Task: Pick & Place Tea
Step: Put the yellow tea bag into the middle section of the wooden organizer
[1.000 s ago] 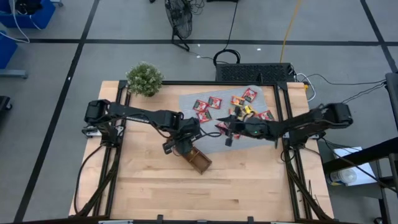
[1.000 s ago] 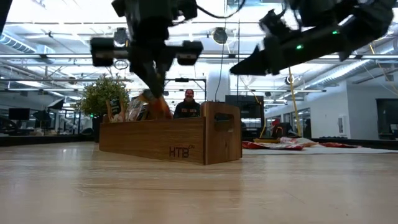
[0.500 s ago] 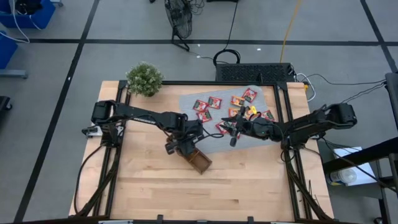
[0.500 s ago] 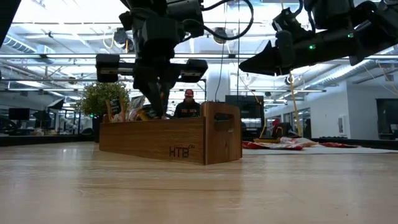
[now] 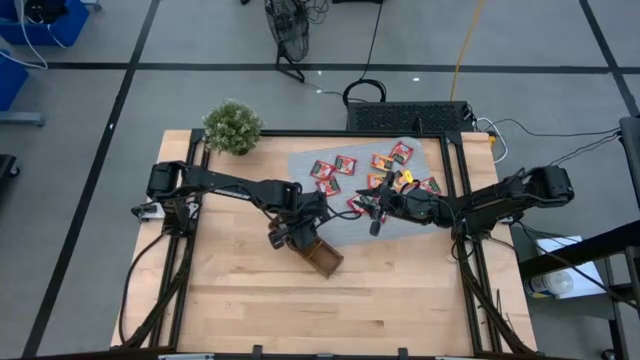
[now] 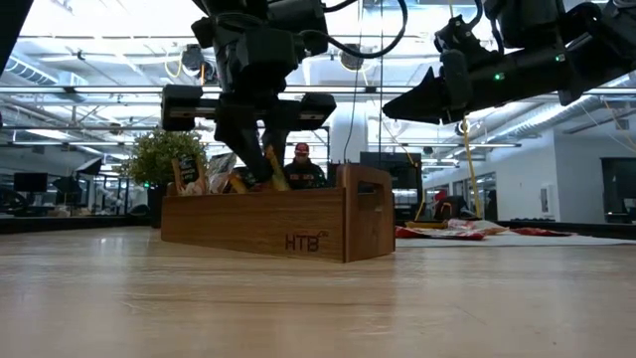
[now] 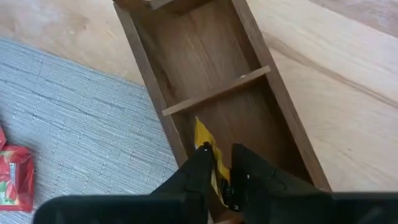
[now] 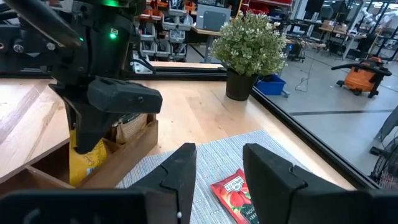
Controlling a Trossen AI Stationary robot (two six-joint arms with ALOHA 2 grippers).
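The brown wooden tray point(image 5: 322, 257) lies mid-table beside the grey mat point(image 5: 300, 165). My left gripper point(image 7: 222, 155) reaches down into a middle compartment, open a little, with a yellow-orange tea sachet point(image 7: 204, 134) standing on edge between the fingers. Other sachets point(image 6: 214, 171) stand in a compartment farther along. Several red and orange sachets point(image 5: 345, 165) lie flat on the mat. My right gripper point(image 8: 217, 168) hovers level above the mat, open and empty, over a red sachet point(image 8: 239, 190). My left gripper's fingers come from above, slanting down, one on each side of the sachet's upper edge point(image 7: 208, 149). The sachet lies against one finger point(image 7: 200, 163); the other finger point(image 7: 244, 160) stands apart from it. Its lower part sits in the compartment, hidden by the tray wall.
A potted plant point(image 5: 232, 127) stands at the table's far left corner. Black frame rails point(image 5: 462, 190) run along the table's sides. People point(image 6: 301, 167) are in the room beyond. Bare wood point(image 5: 260, 300) lies toward the near edge.
My left gripper has gone down into the tray with the yellow-orange sachet, then opened a little; the sachet now stands in the compartment. The tray has shifted slightly on the table.
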